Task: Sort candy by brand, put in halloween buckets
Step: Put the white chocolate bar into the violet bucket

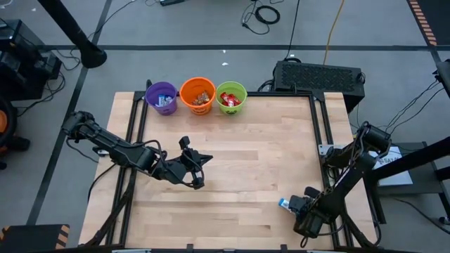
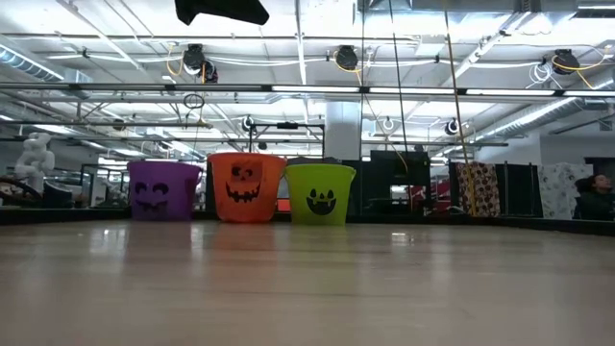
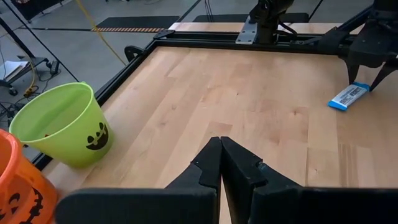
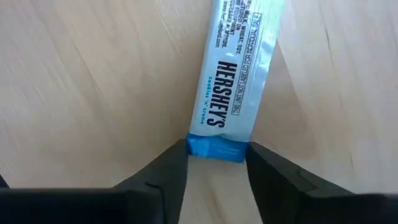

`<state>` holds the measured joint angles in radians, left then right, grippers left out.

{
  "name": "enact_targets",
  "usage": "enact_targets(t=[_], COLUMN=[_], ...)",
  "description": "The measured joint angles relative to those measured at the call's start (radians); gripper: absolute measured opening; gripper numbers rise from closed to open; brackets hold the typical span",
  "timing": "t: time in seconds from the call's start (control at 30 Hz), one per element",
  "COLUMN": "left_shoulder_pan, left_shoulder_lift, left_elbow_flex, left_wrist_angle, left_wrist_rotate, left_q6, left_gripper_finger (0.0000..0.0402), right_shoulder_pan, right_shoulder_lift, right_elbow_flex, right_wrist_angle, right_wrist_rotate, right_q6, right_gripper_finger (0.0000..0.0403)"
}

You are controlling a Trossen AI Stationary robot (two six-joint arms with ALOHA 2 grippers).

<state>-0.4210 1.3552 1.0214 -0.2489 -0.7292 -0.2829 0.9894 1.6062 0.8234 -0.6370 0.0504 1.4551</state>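
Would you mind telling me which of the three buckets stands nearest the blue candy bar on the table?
The lime green bucket, at the right end of the row. The orange bucket sits in the middle and the purple bucket farthest left, both farther from the blue candy bar.

A: We can't read the wrappers inside the purple bucket (image 1: pixel 162 98), orange bucket (image 1: pixel 197 95) or green bucket (image 1: pixel 231 98) from above — too small.

B: Agreed. In the right wrist view the blue candy bar (image 4: pixel 234 81) runs off the picture's edge, and we cannot tell whether the dark fingers (image 4: pixel 166 169) actually pinch it.
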Motion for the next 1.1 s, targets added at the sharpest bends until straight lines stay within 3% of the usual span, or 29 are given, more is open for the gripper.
enact_targets(t=[0.43, 0.6, 0.83, 1.1], left_shoulder_pan=[0.0, 0.0, 0.001, 0.001], left_shoulder_lift=[0.0, 0.0, 0.0, 0.0], left_elbow_flex=[0.0, 0.0, 0.0, 0.0], left_wrist_angle=[0.0, -0.001, -0.005, -0.03], left_wrist_rotate=[0.0, 0.0, -0.001, -0.006], left_q6=[0.0, 0.0, 0.001, 0.003], left_gripper_finger=[0.0012, 0.0012, 0.0012, 0.0012], right_shoulder_pan=[-0.001, -0.001, 0.0, 0.015], right_shoulder_lift=[-0.003, -0.004, -0.003, 0.015], right_elbow_flex=[-0.028, -0.015, 0.079, 0.107], right_wrist_angle=[0.038, 0.014, -0.164, -0.119], right_wrist_rotate=[0.044, 0.048, 0.087, 0.194], right_q6=[-0.005, -0.037, -0.099, -0.293], right_gripper_finger=[0.0007, 0.0001, 0.0008, 0.0109])
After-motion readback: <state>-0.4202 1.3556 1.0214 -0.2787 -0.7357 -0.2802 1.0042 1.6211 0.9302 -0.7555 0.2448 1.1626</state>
